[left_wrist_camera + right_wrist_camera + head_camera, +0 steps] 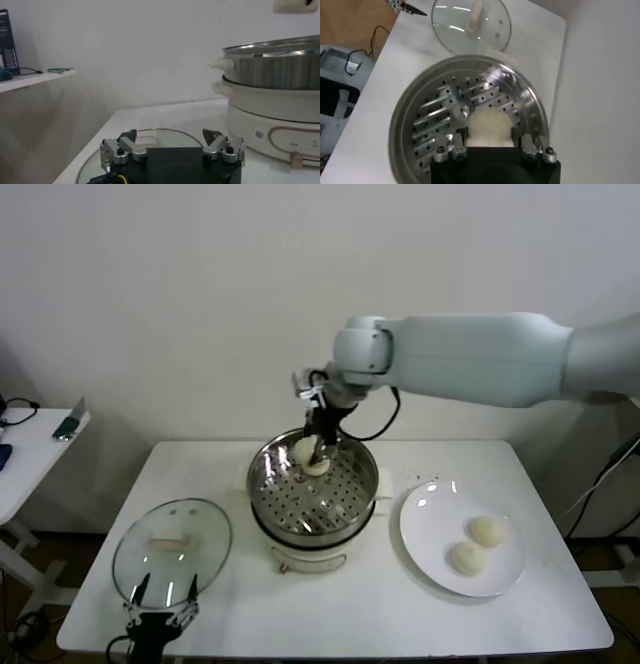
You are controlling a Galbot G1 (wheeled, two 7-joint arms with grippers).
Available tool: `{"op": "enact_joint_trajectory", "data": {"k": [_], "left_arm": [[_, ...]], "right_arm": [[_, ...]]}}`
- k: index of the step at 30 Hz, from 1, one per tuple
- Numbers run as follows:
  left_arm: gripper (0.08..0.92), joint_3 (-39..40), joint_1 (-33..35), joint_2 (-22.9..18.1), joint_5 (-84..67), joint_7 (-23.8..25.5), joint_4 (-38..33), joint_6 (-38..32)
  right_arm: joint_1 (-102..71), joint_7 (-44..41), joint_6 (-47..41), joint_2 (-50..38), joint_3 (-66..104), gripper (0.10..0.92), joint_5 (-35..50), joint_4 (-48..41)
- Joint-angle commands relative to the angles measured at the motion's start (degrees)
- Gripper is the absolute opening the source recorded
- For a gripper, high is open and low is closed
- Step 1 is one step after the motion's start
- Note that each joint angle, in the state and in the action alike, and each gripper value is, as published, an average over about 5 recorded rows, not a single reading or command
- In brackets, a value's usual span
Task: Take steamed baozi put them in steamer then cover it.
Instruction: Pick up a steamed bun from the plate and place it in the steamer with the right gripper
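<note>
Right wrist view: right pincer (490,145) clenched on baozi (489,127) above steamer (420,115) tray.

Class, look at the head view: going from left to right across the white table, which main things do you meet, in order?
Glass lid → steamer, where the right gripper holds a baozi → white plate → two baozi on it.

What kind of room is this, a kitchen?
Probably a test room set up like a kitchen. A steamer, a glass lid and a plate of baozi sit on a plain white table against a bare wall, with no real counters or stove visible.
</note>
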Motion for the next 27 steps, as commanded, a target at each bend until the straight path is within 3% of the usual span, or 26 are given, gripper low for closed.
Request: {"op": "enact_joint_trajectory", "data": {"k": [1,21,27], "left_arm": [[0.823,0.0,0.0,-0.1,0.0,0.0,0.1,0.0],[0.823,-0.1,0.4,-0.2,0.0,-0.2,0.1,-0.7],[0.823,-0.1,0.4,-0.2,0.1,-0.2,0.1,-0.8]], "right_arm": [[-5.9,3.3,-2.1,7.7,0.4,0.594,0.5,-3.8],[-12.6,5.4,-2.4,10.5,-1.1,0.602,-4.7,-10.5],[-12.0,5.9,-2.0,10.2,0.2,0.730,-5.3,-10.8]]}}
